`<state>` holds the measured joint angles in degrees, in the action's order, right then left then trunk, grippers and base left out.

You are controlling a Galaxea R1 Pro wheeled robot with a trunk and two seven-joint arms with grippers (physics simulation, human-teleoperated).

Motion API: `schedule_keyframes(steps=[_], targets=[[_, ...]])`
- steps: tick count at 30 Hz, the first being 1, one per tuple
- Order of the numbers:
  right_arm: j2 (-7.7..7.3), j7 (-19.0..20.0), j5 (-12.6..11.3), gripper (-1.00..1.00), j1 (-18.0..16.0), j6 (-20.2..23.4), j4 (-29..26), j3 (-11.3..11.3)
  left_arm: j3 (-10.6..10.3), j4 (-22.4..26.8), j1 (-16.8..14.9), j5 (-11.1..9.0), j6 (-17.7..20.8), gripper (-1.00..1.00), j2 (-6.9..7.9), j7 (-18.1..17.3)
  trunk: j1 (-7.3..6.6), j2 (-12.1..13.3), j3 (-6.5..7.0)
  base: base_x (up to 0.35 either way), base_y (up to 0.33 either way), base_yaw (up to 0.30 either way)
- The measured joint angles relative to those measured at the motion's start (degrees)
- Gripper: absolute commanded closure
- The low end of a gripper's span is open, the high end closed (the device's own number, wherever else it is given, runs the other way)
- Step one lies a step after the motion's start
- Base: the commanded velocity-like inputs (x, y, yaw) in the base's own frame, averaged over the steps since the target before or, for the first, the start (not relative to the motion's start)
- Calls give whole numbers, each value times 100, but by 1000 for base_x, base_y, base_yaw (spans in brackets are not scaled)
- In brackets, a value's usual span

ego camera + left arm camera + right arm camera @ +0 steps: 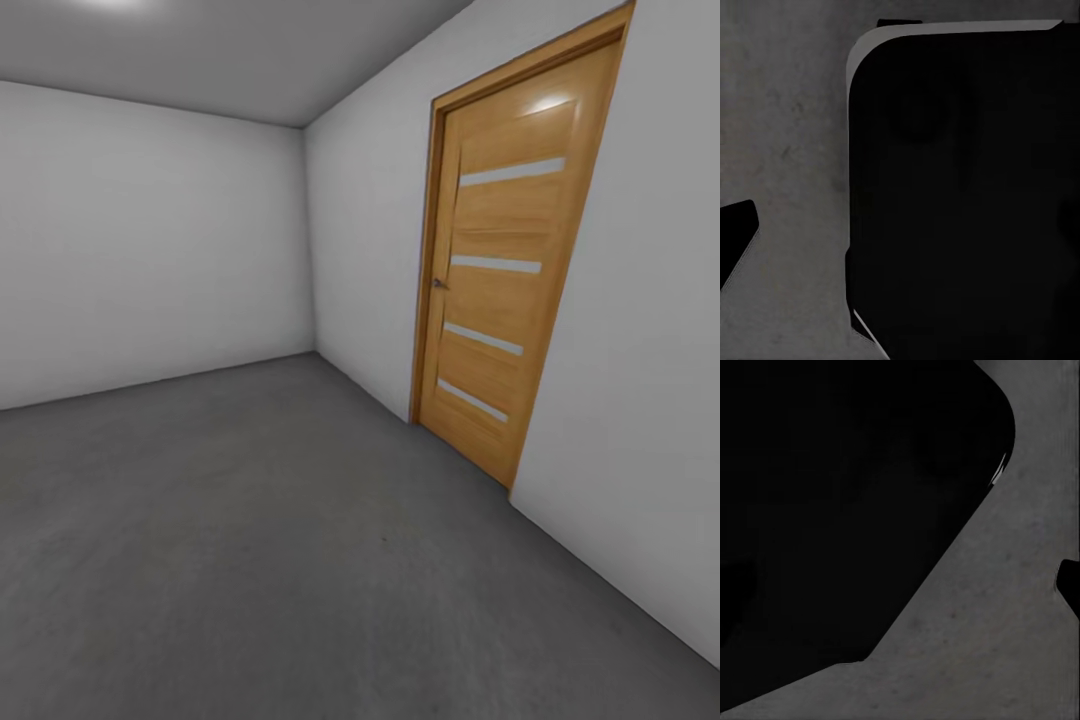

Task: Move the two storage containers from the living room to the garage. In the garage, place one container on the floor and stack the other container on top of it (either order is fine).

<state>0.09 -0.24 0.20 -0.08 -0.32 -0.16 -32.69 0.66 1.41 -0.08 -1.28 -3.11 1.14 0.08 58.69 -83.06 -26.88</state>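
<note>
The head view takes in the garage: a broad, dark grey concrete floor (pixel 250 540) meets plain white walls (pixel 150 240), and a closed wooden door (pixel 495 270) with four pale horizontal strips stands in the wall to the right. Both wrist views show the same mottled concrete beside a large black rounded body (pixel 967 195), and whether either arm's fingers are spread or closed cannot be told.

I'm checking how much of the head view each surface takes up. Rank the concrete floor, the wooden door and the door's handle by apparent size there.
1. Concrete floor, largest.
2. Wooden door, though its nearness makes true size unsure.
3. Door handle, by far the smallest.
</note>
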Motion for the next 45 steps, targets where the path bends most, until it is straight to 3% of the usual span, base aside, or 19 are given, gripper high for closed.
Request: schedule_keyframes(steps=[45], targets=[[0, 0, 2, -100, 0, 0, 0, 0, 0, 0, 0, 0, 0, -100, 0, 0, 0, 0, 0, 324, 0, 0]])
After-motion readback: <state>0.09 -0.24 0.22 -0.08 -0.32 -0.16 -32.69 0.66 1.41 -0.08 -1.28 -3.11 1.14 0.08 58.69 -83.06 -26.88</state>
